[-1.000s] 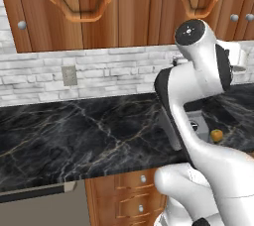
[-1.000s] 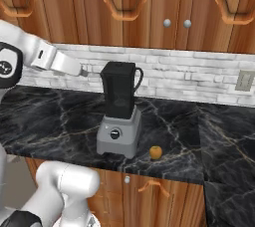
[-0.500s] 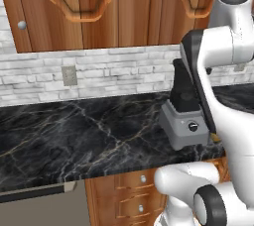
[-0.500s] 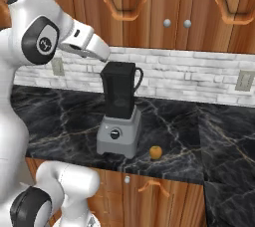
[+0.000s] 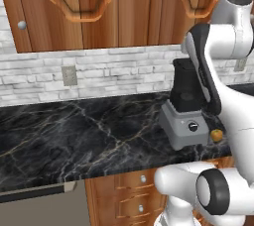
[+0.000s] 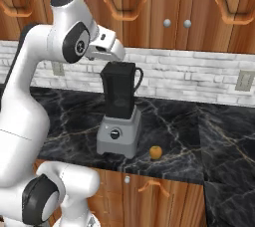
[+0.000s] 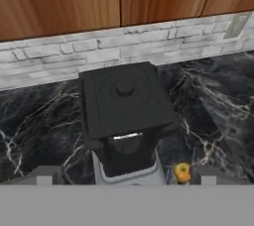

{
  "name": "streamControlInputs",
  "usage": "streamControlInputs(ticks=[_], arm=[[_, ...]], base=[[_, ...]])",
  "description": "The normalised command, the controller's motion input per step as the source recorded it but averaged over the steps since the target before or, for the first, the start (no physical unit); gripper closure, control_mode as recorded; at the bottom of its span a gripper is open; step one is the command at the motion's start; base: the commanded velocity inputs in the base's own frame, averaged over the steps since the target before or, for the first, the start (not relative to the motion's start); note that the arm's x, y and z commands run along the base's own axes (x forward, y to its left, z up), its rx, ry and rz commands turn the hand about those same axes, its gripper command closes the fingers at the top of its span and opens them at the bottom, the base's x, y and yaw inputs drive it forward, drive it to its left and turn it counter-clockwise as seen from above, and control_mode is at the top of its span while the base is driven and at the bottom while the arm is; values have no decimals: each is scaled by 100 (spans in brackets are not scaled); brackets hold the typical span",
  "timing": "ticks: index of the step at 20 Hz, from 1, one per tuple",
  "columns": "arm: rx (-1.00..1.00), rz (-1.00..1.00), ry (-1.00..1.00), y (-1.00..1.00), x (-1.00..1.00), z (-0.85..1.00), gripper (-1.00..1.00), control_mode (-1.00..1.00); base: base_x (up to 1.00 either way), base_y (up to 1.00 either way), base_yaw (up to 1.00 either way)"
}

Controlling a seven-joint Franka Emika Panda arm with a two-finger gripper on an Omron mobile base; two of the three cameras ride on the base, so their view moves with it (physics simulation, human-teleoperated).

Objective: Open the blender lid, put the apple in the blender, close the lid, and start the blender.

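The blender point(image 6: 118, 121) stands on the black marble counter, a grey base with a round knob under a dark jar. Its black blender lid point(image 7: 126, 96) sits flat on the jar's rim, also seen from the side as the blender lid point(image 6: 118, 64). A small yellow apple point(image 6: 156, 152) lies on the counter just right of the base, near the front edge; the apple point(image 7: 182, 172) and the apple point(image 5: 216, 135) show there too. My gripper point(image 6: 117, 55) hovers a little above the lid, apart from it. In the hand view the gripper point(image 7: 126, 176) is open, fingertips wide apart, nothing between them.
Wooden wall cabinets point(image 6: 169, 7) hang close above the blender, over a white brick backsplash point(image 5: 114, 74) with outlets. The counter point(image 5: 74, 136) stretches bare to the left of the blender. My own arm point(image 5: 218, 81) hides the blender's right side in the left base view.
The arm has swung from the left over to the blender, and the hand now hangs above the lid. The jaws stayed open. Blender and apple have not moved.
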Motion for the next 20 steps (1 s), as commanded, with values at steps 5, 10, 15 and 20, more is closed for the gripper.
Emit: streamControlInputs(ticks=[5,10,15,20], arm=[[10,8,0,-12,64,-20,-100,-100],[3,5,2,-20,57,-25,-100,-100],[0,3,4,-2,43,-25,-100,-100],[0,2,4,0,40,-21,-100,-100]], base=[[0,0,0],[0,0,0],[0,0,0],[0,0,0]])
